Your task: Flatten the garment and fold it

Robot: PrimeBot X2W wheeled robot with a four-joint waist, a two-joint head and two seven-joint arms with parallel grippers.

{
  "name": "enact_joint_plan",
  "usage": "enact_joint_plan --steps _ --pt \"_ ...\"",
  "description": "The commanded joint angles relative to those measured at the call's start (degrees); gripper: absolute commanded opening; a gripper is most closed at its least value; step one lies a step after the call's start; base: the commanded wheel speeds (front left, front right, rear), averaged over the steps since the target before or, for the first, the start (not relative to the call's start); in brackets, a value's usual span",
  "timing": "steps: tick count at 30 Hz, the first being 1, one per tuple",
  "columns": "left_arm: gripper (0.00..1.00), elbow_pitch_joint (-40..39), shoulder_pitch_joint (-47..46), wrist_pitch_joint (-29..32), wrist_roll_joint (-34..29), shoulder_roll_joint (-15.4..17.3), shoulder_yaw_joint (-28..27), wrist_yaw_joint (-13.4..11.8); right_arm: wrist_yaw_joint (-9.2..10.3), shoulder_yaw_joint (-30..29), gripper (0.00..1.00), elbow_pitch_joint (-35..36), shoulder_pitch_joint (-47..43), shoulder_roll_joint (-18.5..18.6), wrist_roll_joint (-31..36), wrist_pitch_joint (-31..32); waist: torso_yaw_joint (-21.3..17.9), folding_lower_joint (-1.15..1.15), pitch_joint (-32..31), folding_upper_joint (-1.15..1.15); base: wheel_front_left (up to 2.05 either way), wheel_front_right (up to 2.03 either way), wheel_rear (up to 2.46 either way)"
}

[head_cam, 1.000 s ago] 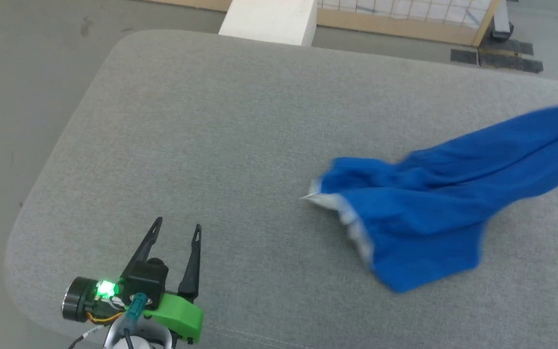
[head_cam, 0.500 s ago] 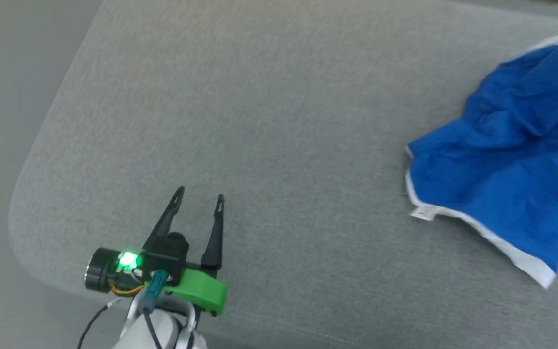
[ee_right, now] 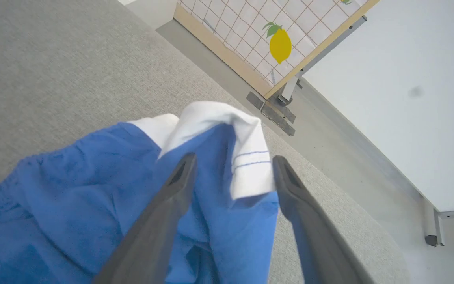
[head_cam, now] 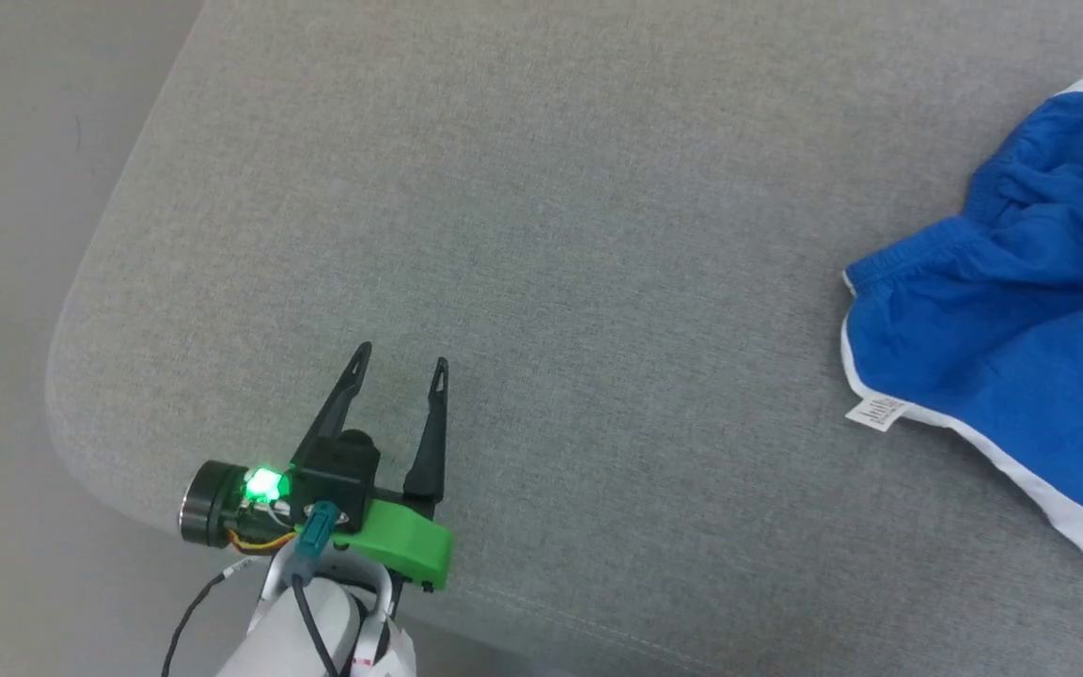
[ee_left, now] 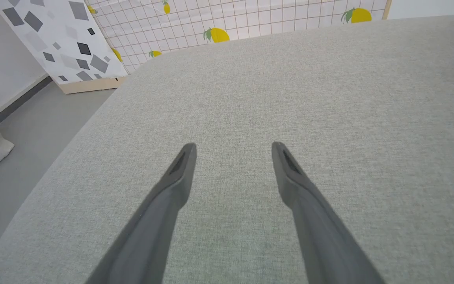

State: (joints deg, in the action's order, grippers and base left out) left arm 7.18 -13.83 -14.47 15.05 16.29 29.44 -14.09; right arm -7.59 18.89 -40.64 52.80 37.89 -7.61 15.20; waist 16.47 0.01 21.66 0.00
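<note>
Garment (head_cam: 1002, 320) is at the right side of the surface (head_cam: 541, 188), bunched and creased, running off the right edge of the head view. Not flat yet, so the flattening step isn't done. Waistband edge and small white tag (head_cam: 877, 412) face left; a white hem band (head_cam: 1059, 512) runs along the near edge.

Right tool (ee_right: 233, 159) is wide and straddles a raised corner of the garment (ee_right: 73, 189). A white hem fold (ee_right: 211, 114) sits loose between the fingers, not pinched. My read: that corner has just been let go.

Left tool (head_cam: 400, 357) is wide, holds nothing, and hovers over bare surface at the near-left corner, well apart from the cloth. Looks parked there to keep the middle free for spreading. It needs a long reach right to take a second corner.
</note>
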Motion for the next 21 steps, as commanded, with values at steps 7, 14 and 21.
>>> enact_joint_plan --steps 7,14,21 --pt "1.0 0.8 0.4 -0.4 -0.2 1.7 -0.9 0.6 0.1 -0.1 1.0 -4.0 -1.0 -2.5 -2.6 -4.5 -5.1 -0.01 -7.4 0.0 0.0 0.0 0.0" --pt "1.0 0.3 2.3 0.0 1.7 3.1 -2.6 -0.1 0.1 -1.1 1.0 -3.8 -3.6 -5.7 -6.2 -10.4 -9.3 -0.01 -13.2 0.0 0.0 0.0 0.0" --pt "1.0 -2.1 3.6 1.3 3.3 3.9 -4.1 -1.1 0.1 -4.0 1.0 3.2 -11.8 -8.4 -11.1 -18.6 -12.8 -0.01 -16.6 0.0 0.0 0.0 0.0"
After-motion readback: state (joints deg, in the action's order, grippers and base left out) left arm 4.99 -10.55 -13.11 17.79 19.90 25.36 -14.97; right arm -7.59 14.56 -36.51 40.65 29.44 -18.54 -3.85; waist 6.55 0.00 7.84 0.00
